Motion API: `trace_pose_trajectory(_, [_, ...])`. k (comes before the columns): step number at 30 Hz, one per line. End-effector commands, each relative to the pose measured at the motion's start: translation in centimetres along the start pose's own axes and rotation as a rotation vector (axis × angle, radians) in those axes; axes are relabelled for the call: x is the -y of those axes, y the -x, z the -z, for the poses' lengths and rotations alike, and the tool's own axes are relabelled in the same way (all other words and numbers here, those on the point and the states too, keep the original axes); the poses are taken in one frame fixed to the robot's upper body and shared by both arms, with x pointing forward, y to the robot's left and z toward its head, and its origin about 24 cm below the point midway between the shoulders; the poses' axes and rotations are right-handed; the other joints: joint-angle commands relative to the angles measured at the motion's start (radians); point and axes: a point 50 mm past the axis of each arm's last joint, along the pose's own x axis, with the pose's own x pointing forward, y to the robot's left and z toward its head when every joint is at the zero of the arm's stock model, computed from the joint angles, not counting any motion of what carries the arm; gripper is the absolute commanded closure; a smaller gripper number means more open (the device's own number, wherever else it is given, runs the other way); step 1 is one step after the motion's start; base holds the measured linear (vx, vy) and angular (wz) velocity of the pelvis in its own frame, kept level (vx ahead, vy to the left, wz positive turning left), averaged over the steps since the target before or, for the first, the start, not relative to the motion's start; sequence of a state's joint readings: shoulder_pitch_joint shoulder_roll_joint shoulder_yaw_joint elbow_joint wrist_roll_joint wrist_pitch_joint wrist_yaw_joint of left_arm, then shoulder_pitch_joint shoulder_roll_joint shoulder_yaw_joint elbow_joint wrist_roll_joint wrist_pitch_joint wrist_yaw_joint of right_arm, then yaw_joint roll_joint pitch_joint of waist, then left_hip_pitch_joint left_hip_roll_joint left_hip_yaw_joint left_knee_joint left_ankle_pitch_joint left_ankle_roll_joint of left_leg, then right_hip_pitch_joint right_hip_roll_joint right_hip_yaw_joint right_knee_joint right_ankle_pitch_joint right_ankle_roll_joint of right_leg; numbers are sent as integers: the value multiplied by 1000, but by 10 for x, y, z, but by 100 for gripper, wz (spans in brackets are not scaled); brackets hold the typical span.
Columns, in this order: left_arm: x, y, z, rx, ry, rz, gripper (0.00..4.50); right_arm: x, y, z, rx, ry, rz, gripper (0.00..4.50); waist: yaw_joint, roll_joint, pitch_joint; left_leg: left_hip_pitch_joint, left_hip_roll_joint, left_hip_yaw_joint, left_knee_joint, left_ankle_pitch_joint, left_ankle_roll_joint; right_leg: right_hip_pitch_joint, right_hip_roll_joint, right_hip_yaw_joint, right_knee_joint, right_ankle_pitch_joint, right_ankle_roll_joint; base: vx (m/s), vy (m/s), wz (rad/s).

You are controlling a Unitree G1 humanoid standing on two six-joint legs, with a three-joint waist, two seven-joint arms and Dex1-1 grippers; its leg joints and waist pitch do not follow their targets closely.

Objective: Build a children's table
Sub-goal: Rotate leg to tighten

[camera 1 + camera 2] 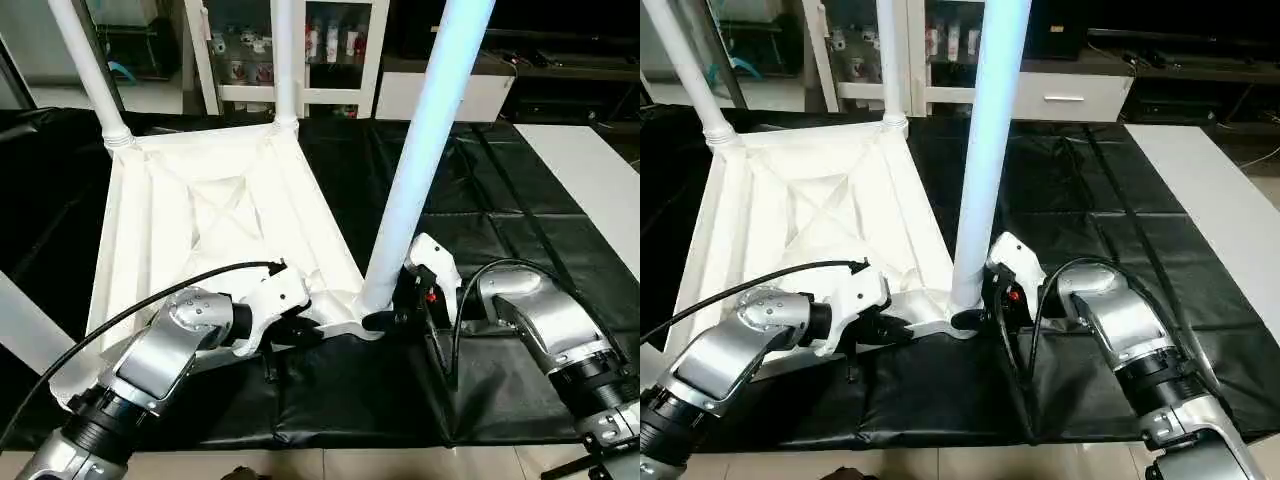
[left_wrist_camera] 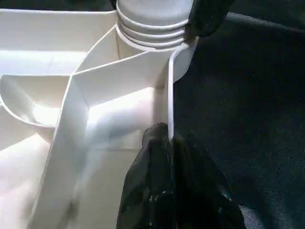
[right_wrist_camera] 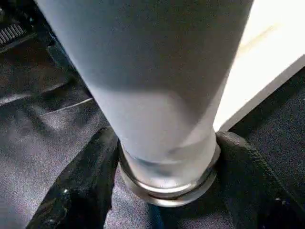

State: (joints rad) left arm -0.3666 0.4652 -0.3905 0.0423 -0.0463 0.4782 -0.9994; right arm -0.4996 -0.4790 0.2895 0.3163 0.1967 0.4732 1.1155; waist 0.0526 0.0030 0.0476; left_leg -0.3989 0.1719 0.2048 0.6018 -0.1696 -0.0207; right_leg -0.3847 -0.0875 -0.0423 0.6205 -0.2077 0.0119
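The children's table lies upside down on a black mat, its X-ribbed tabletop facing up. Two white legs stand in the far corner sockets. A third leg stands upright in the near right socket. My left gripper is shut on the tabletop's thin near rim, just left of that socket; its fingers pinch the rim's edge. My right gripper is at the base of the third leg, one black finger pressed on each side of the ringed collar.
A flat white board lies on the mat at the right. A white shelf unit and low cabinet stand beyond the mat. Another white piece crosses the left edge near the tabletop's near left corner.
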Motion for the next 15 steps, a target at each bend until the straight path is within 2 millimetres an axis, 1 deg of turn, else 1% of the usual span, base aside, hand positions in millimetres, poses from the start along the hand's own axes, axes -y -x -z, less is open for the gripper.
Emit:
trace_pose_trajectory(1, [4, -9, -4, 11, 13, 33, 450, -2, -6, -2, 61, -35, 6, 176, -1, -10, -62, 36, 61, -29, -74, -217, 10, 27, -57, 38, -68, -118, -255, 0, 0, 0])
trace_pose_trajectory(2, [1, -13, -6, 19, 23, 6, 450, 3, -11, -2, 107, -64, 86, 176, -1, -6, -60, 36, 61, -29, -74, -226, 9, 24, -58, 39, -71, -136, -253, 0, 0, 0])
trace_pose_trajectory(3, [-1, -16, -7, 19, 25, -11, 450, 6, -14, -1, 127, -79, 132, 176, -5, -6, -57, 36, 59, -28, -76, -249, -1, 19, -58, 40, -76, -174, -249, 0, 0, 0])
trace_pose_trajectory(4, [-1, -16, -7, 19, 25, -11, 450, 6, -14, -1, 127, -79, 132, 176, -8, -7, -55, 35, 57, -30, -78, -273, -12, 20, -58, 40, -78, -207, -243, 0, 0, 0])
trace_pose_trajectory(5, [-2, -18, -7, 20, 28, -29, 450, 8, -17, -1, 143, -94, 170, 177, -14, -9, -55, 35, 57, -35, -81, -308, -33, 22, -60, 38, -81, -264, -227, 0, 0, 0])
trace_pose_trajectory(6, [-5, -22, -9, 30, 47, -57, 450, 11, -21, 0, 174, -116, 231, 177, -16, -10, -55, 36, 58, -37, -82, -319, -39, 23, -60, 37, -82, -281, -219, 0, 0, 0])
trace_pose_trajectory(7, [-8, -27, -11, 34, 58, -91, 450, 13, -25, -1, 209, -139, 288, 177, -23, -10, -54, 35, 57, -39, -83, -341, -47, 20, -61, 37, -86, -313, -208, 0, 0, 0])
trace_pose_trajectory(8, [-14, -35, -15, 41, 88, -152, 450, 16, -33, -3, 276, -202, 400, 178, -27, -13, -52, 38, 57, -37, -84, -354, -56, 13, -61, 40, -90, -340, -197, 0, 0, 0])
trace_pose_trajectory(9, [-16, -38, -16, 41, 99, -169, 450, 17, -35, -3, 292, -221, 438, 178, -28, -14, -54, 41, 55, -41, -83, -367, -66, 12, -63, 38, -93, -374, -185, 0, 0, 0])
trace_pose_trajectory(10, [-17, -41, -17, 41, 109, -184, 450, 17, -38, -4, 306, -241, 473, 178, -30, -15, -55, 36, 54, -41, -84, -359, -68, 15, -64, 38, -93, -376, -179, 0, 0, 0])
trace_pose_trajectory(11, [-21, -48, -21, 35, 125, -226, 450, 18, -44, -3, 311, -253, 567, 178, -27, -7, -56, 37, 55, -44, -86, -358, -67, 17, -64, 36, -94, -374, -171, 0, 0, 0])
trace_pose_trajectory(12, [-21, -48, -21, 35, 125, -226, 450, 18, -44, -3, 311, -253, 567, 178, -29, -8, -53, 38, 54, -40, -86, -362, -67, 10, -61, 37, -97, -373, -167, 0, 0, 0])
trace_pose_trajectory(13, [-24, -53, -23, 30, 134, -250, 450, 18, -47, -3, 307, -254, 623, 178, -26, -10, -55, 45, 54, -41, -84, -380, -68, 6, -63, 38, -101, -383, -165, 0, 0, 0])
trace_pose_trajectory(14, [-29, -60, -25, 12, 137, -310, 450, 19, -53, -5, 320, -271, 715, 178, -30, -5, -53, 45, 52, -38, -85, -382, -72, 1, -60, 40, -103, -379, -164, 0, 0, 0])
trace_pose_trajectory(15, [-33, -67, -25, -17, 124, -365, 450, 20, -59, -7, 317, -274, 825, 178, -27, -6, -55, 48, 53, -40, -84, -385, -76, 2, -62, 39, -104, -378, -162, 0, 0, 0])
